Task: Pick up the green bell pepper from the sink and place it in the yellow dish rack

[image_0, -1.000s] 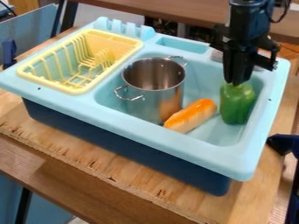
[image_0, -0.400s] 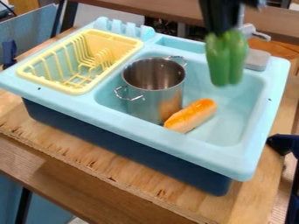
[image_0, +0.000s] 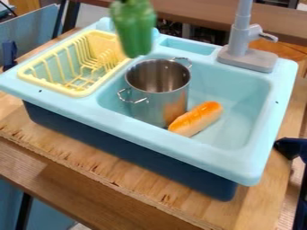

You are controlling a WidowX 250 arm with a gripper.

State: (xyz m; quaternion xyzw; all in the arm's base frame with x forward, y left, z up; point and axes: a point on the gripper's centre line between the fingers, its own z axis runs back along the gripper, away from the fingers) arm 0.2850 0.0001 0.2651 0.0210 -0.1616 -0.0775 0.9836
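A green bell pepper [image_0: 133, 28] hangs in the air at the top of the view, over the inner right edge of the yellow dish rack [image_0: 78, 93] and up and left of the pot. My gripper is out of view above the top edge, closed on the pepper's top. In the sink basin stands a steel pot [image_0: 157, 101] with two wire handles, upright and open. An orange-and-cream bread roll [image_0: 196, 118] lies on the basin floor, against the pot's right side.
The light blue sink [image_0: 180, 155] sits on a wooden table [image_0: 90, 157]. At its back right corner rises a grey faucet [image_0: 242, 33]. A dark blue object [image_0: 292, 148] juts in at the right edge.
The pepper was lifted out of the basin's right side and carried left, past the faucet, with my gripper. Pot, roll and rack have kept their places.
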